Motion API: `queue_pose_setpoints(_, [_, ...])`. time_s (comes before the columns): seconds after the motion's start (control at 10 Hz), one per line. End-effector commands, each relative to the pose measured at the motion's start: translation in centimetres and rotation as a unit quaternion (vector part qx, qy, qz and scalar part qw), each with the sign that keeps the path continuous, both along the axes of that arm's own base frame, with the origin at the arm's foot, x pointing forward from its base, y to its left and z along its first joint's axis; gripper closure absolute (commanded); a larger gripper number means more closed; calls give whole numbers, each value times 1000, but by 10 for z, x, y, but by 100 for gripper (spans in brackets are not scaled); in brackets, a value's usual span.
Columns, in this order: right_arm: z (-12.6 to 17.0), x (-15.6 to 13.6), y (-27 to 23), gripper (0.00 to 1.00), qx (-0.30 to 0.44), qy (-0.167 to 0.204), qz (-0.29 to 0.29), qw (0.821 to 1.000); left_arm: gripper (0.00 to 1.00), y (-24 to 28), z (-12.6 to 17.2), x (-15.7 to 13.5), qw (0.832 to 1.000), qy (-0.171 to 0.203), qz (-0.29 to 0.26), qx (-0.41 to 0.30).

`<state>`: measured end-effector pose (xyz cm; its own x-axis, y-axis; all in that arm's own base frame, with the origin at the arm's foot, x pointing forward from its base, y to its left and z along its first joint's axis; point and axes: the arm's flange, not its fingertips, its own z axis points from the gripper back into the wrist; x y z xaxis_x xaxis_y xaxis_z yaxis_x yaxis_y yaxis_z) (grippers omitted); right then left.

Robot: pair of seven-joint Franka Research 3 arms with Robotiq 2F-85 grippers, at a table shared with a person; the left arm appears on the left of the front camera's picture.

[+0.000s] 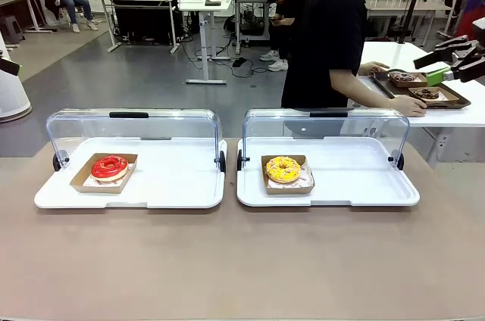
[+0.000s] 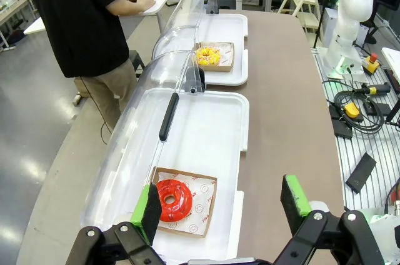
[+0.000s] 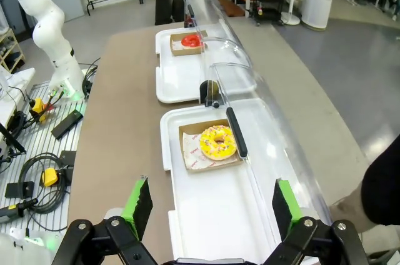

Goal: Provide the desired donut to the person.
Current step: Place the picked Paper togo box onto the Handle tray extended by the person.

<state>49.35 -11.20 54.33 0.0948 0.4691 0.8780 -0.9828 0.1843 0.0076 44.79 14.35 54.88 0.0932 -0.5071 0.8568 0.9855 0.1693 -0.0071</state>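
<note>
— Where are the donuts?

— Take the brown table (image 1: 227, 260) as the landmark. Two white trays sit side by side on it, each with a clear lid rolled back toward the far edge. The red donut (image 1: 110, 167) lies flat in a cardboard dish on the left tray (image 1: 174, 185); the yellow sprinkled donut (image 1: 283, 169) lies flat in its own dish on the right tray (image 1: 356, 181). Both are round rings with the hole facing up, so neither has a long axis to speak of.

— And your claws?

— My left gripper (image 2: 222, 205) hangs above the table's left end, to the left of the red donut (image 2: 174, 197), fingers spread wide, grasping nothing. My right gripper (image 3: 212, 205) hangs past the right end of the right tray, also spread and empty, with the yellow donut (image 3: 217, 142) beyond it.

— Any writing?

— Small red print marks the paper under the red donut; I cannot read it.

— The person?

— The person (image 1: 330, 33) stands beyond the table's far right corner, hands at a dark tray on a white side table (image 1: 424, 63).
</note>
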Motion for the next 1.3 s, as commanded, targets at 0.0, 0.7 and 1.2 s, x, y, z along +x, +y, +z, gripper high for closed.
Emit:
queue_pose_setpoints(0.0, [-1,0,0,0,-1,0,-3,1000,0,1,1,-1,1000,-4,0,-3])
queue_pose_setpoints(0.7, [-1,0,0,0,-1,0,-3,1000,0,1,1,-1,1000,-4,0,-3])
queue_pose_setpoints(1.2, [-1,0,0,0,-1,0,-3,1000,0,1,1,-1,1000,-4,0,-3])
